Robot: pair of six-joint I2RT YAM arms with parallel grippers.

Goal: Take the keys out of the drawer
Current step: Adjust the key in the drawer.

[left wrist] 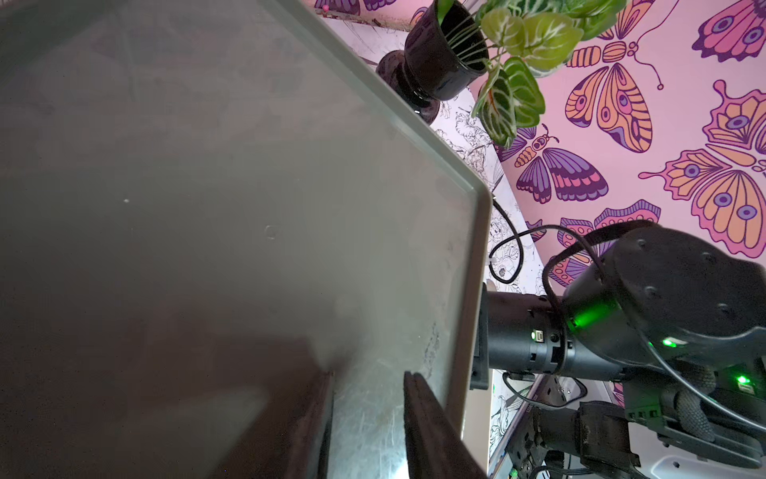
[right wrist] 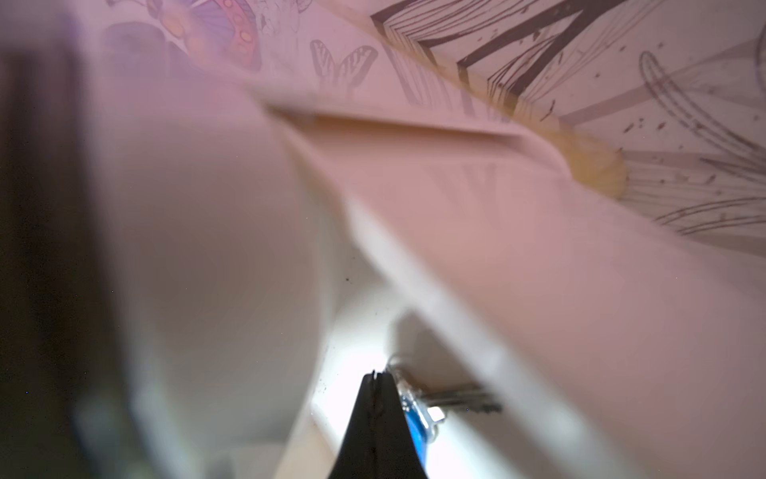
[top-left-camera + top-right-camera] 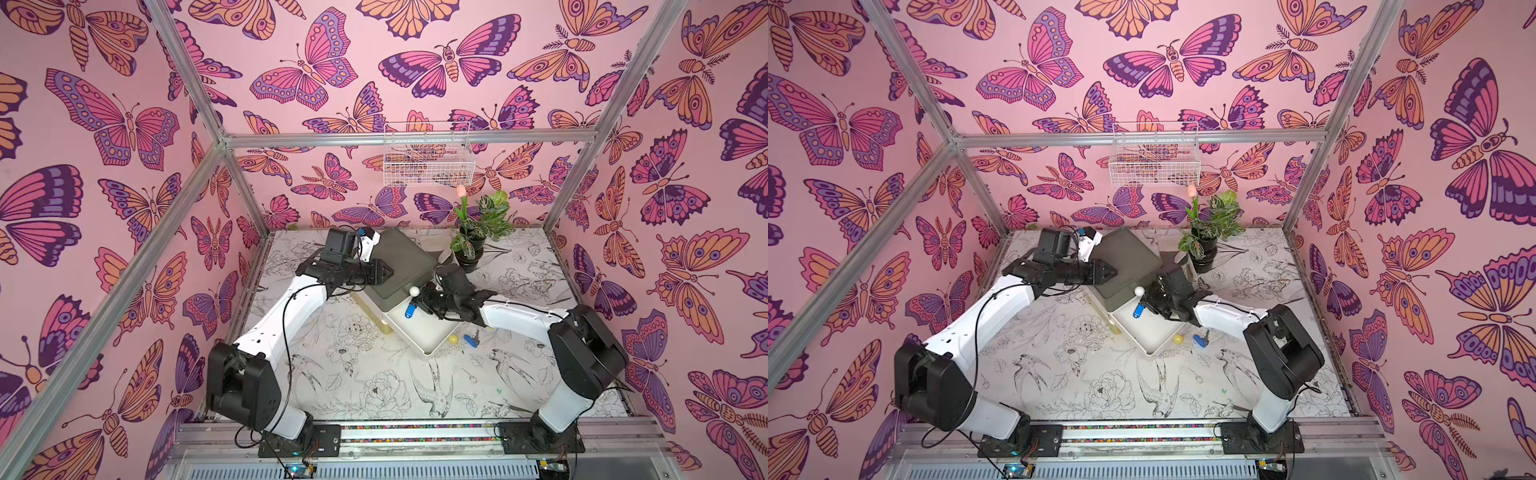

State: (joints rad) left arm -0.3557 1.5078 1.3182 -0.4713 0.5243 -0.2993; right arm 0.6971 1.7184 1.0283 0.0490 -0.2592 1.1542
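In both top views a small drawer unit (image 3: 399, 257) (image 3: 1125, 257) with a grey-green top stands toward the back of the table (image 3: 374, 386). Its white drawer (image 3: 422, 334) (image 3: 1150, 334) is pulled out toward the front. Of the keys, one blue-tagged key (image 3: 410, 310) (image 3: 1139, 310) lies inside the drawer, close under a white knob (image 3: 414, 291) at the unit's front edge. A second blue-tagged key (image 3: 471, 340) (image 3: 1200, 340) lies on the table just outside the drawer's front corner, beside a small yellow item (image 3: 454, 339) too small to make out. The left gripper (image 3: 388, 272) (image 3: 1112, 272) rests on the unit's top. The right gripper (image 3: 420, 304) (image 3: 1151, 305) reaches down into the drawer, right beside the key there.

In the left wrist view the left gripper's dark fingers (image 1: 418, 414) stand a little apart over the unit's top. Only bare, scratched surface shows between them, nothing held. A black plant pot (image 1: 439, 62) stands beyond the unit's edge.

In the right wrist view the right gripper (image 2: 375, 379) has its tips pressed together to a point above the drawer's white floor. The key's blue tag (image 2: 414, 419), ring and metal blade sit just beside the tips, against one finger – whether any of it is pinched cannot be told.
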